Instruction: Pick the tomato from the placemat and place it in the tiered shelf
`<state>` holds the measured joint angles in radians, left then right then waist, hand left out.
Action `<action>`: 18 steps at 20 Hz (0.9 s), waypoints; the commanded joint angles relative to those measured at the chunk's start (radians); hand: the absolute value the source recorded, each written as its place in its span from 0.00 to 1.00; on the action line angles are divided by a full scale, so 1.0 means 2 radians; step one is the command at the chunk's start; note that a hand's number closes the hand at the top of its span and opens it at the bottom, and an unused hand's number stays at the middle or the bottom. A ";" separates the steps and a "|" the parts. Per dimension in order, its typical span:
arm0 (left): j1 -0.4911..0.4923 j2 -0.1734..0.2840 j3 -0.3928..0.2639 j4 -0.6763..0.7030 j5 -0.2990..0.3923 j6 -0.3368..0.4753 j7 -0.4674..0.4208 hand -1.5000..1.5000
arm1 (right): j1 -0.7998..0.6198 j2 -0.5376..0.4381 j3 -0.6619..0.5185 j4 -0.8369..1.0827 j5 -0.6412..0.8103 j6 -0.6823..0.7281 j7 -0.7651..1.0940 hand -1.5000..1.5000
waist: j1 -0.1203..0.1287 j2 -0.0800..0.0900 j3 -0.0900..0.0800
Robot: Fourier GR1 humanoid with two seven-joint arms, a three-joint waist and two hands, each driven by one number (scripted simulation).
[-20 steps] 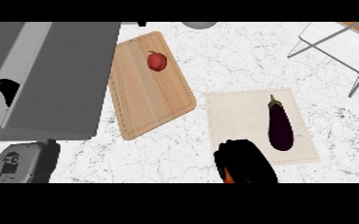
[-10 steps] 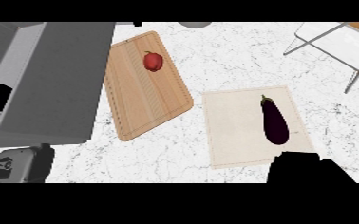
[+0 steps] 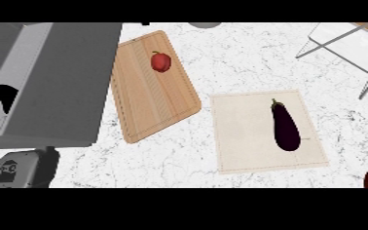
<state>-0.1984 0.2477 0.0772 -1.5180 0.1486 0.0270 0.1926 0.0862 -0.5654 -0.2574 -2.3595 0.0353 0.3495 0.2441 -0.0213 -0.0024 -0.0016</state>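
Pick step unclear: we see no robot hand and cannot tell its state; the tomato (image 3: 161, 62) shows just at the right edge, off the placemat (image 3: 248, 131).

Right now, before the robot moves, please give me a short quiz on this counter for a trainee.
1. True or false: the eggplant lies on the beige placemat.
2. The tomato shows: A) on the placemat, B) at the view's right edge, C) at the view's left edge.
3. Fill in: the wire shelf shows at the view's upper ____ corner.
Key: 1 true; 2 B; 3 right.
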 commanded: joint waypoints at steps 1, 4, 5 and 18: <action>-0.027 -0.003 -0.003 0.010 -0.005 0.008 0.017 0.50 | -0.069 -0.073 -0.124 0.050 -0.096 0.026 0.048 1.00 | 0.003 0.001 0.000; -0.024 0.002 -0.001 -0.005 -0.005 0.004 0.020 0.50 | -0.112 -0.118 -0.169 0.144 -0.143 0.043 0.057 1.00 | 0.011 0.001 0.000; -0.013 -0.001 -0.007 -0.001 -0.002 -0.006 0.011 0.50 | -0.137 -0.145 -0.172 0.174 -0.158 0.052 0.072 1.00 | 0.014 0.001 0.000; -0.004 -0.018 -0.014 -0.018 -0.017 0.005 0.012 0.50 | -0.233 -0.215 -0.174 0.509 -0.073 0.088 -0.082 1.00 | 0.018 0.002 0.001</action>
<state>-0.2415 0.2261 0.0625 -1.5031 0.1325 0.0214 0.2017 -0.3237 -0.9596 -0.5973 -1.4933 -0.1310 0.5166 0.1379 0.0136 0.0041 -0.0003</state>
